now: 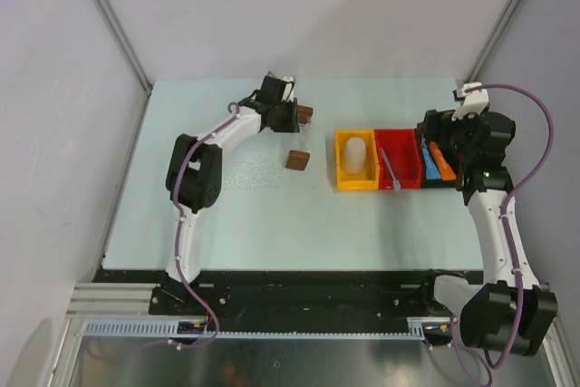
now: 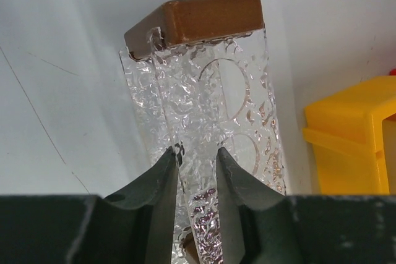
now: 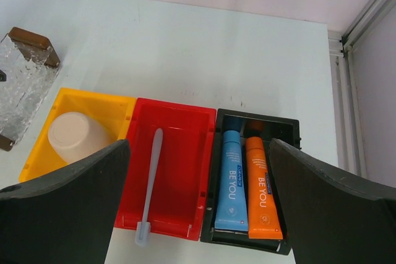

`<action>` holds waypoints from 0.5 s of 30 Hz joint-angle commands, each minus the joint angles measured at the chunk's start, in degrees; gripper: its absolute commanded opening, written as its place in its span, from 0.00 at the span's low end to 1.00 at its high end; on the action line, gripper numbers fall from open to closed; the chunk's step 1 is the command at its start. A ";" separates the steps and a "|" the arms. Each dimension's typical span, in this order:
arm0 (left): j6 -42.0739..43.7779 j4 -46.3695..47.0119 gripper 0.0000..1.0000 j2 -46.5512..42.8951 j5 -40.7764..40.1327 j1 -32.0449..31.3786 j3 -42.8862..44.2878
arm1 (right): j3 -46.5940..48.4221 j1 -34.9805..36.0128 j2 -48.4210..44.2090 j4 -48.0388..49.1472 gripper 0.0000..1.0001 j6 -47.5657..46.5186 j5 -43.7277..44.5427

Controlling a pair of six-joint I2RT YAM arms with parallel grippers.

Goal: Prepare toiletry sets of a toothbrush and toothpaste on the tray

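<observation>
Here's the pale worktop (image 1: 245, 215), with both arms out over it. The left arm (image 1: 195, 174) stretches to the far middle; the right arm (image 1: 498, 224) bends in over the bins on the right.

Three bins sit touching in a row. From the left they are the yellow bin (image 1: 356, 185), the red bin (image 1: 408, 153) and the black bin (image 3: 260, 125).

The tray (image 2: 204, 109) is just left of the yellow bin and clear of it. It is bubbly clear plastic with a brown block (image 2: 204, 20) capping the end away from the left wrist camera. The top view shows the other block (image 1: 297, 160) lying nearer the arm bases. The left fingers (image 2: 164, 190) are narrow and pinched on the tray's clear wall, one on each face. Whether the tray is off the worktop, I can't tell.

The right fingers (image 3: 62, 214) are spread wide and hold nothing. They hang above the bins, around the seam between the red and the black one.

A beige cup (image 3: 74, 137) lies in the yellow bin. The toothbrush (image 3: 152, 177) lies lengthwise in the red bin, one end resting on its near rim. In the black bin the two toothpastes lie side by side and touching, the blue tube (image 3: 230, 183) on the left and the orange tube (image 3: 263, 193) on the right. Nothing sits on the tray.
</observation>
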 commanded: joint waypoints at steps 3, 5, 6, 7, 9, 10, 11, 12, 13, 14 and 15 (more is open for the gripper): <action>-2.80 0.85 0.00 -3.36 3.94 0.45 1.82 | -0.08 -0.30 -0.22 1.02 1.00 -1.16 -0.94; -3.42 0.85 0.00 -3.27 5.43 0.89 1.64 | -0.08 -0.30 -0.30 1.11 1.00 -1.16 -1.02; -4.12 0.94 0.00 -3.27 6.04 1.06 1.55 | -0.08 -0.30 -0.13 1.02 1.00 -1.16 -1.11; -4.39 0.94 0.00 -3.27 6.49 1.24 1.46 | -0.08 -0.30 -0.13 1.02 1.00 -1.07 -1.03; -4.48 0.94 0.00 -3.19 7.19 1.41 1.38 | 0.00 -0.30 -0.13 1.02 1.00 -1.16 -1.02; -4.48 0.94 0.00 -3.19 7.28 1.42 1.38 | -0.08 -0.30 -0.04 1.02 1.00 -1.16 -1.11; -4.57 0.94 0.00 -3.27 7.54 1.42 1.29 | -0.08 -0.30 -0.04 1.02 1.00 -1.16 -1.03; -4.83 0.94 0.00 -3.10 8.24 1.50 1.20 | -0.08 -0.30 -0.04 0.93 1.00 -1.16 -1.11; -4.92 0.94 0.00 -3.01 8.51 1.59 1.20 | -0.08 -0.30 0.13 1.02 1.00 -1.16 -1.20; -5.01 0.94 0.00 -2.92 8.77 1.68 1.11 | -0.08 -0.30 0.05 1.02 1.00 -1.16 -1.11; -5.27 0.94 0.00 -2.66 9.38 1.77 0.85 | -0.08 -0.30 0.22 0.93 1.00 -1.16 -1.20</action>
